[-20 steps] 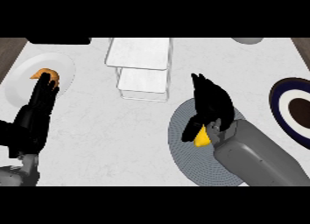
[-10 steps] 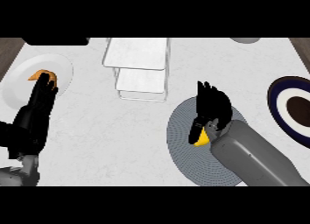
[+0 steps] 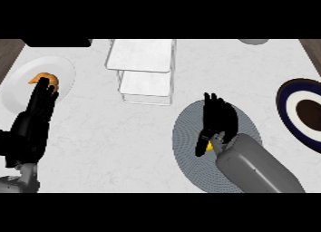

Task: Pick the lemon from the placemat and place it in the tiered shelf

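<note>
Right hand (image 3: 216,120) over the placemat (image 3: 187,158), palm down, forearm (image 3: 257,167) running off toward the mat's near right edge.

Change over the last second: the hand has drawn back a little toward the mat's middle and settled lower over the lemon (image 3: 209,146). Less yellow shows than a second ago, now only a sliver under the heel of the hand. The lemon has not shifted from its spot near the mat's centre.

Reading: the hand is closing in for the pick. Whether it is clamped on the fruit or merely covering it, cannot tell from above. No lift is evident, so the carry is yet to come.

The shelf (image 3: 146,59) stands beyond the mat, up and to its left, close to it.

Left hand (image 3: 32,122) is far left of the mat, fingers held together; whether it is holding anything is unclear. Its tips overlap a white plate (image 3: 63,72) with an orange item (image 3: 42,79) on it.

A dark plate (image 3: 290,95) lies just right of the mat.

Writing, brands, labels: none legible anywhere.
</note>
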Robot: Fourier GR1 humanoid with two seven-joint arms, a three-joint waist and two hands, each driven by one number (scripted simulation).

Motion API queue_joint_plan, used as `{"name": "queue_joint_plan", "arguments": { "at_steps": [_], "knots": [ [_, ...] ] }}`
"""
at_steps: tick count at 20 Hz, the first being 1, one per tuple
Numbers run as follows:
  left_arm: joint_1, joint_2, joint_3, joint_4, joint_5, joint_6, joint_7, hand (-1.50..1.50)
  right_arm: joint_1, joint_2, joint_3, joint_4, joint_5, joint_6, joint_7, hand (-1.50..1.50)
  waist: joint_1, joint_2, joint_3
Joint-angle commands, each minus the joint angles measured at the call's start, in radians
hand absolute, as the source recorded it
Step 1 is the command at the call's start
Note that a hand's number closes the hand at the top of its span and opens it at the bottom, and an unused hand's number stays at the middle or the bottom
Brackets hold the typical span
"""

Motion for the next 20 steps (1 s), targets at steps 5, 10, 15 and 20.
{"name": "queue_joint_plan", "arguments": {
  "at_steps": [5, 10, 15, 20],
  "knots": [
    [0.025, -0.036, 0.028, 0.022, -0.016, -0.03, -0.037, 0.0, 0.041, 0.079, -0.04, 0.043, 0.104, 0.016, 0.102, -1.5, 0.003, 0.002, 0.0],
    [0.071, -0.017, 0.045, -0.059, -0.018, -0.071, 0.011, 0.0, 0.083, 0.109, -0.073, 0.145, 0.185, -0.046, -0.036, -1.5, 0.011, 0.002, 0.001],
    [-0.051, -0.106, 0.047, 0.11, -0.085, -0.053, -0.03, 0.0, 0.141, 0.136, -0.107, 0.095, 0.239, -0.02, -0.055, -1.5, 0.0, 0.003, 0.0],
    [-0.016, -0.068, 0.121, 0.081, -0.054, -0.121, -0.044, 0.0, 0.151, 0.1, -0.202, 0.092, 0.217, 0.055, -0.1, -1.5, 0.001, 0.003, 0.0]
  ]
}}
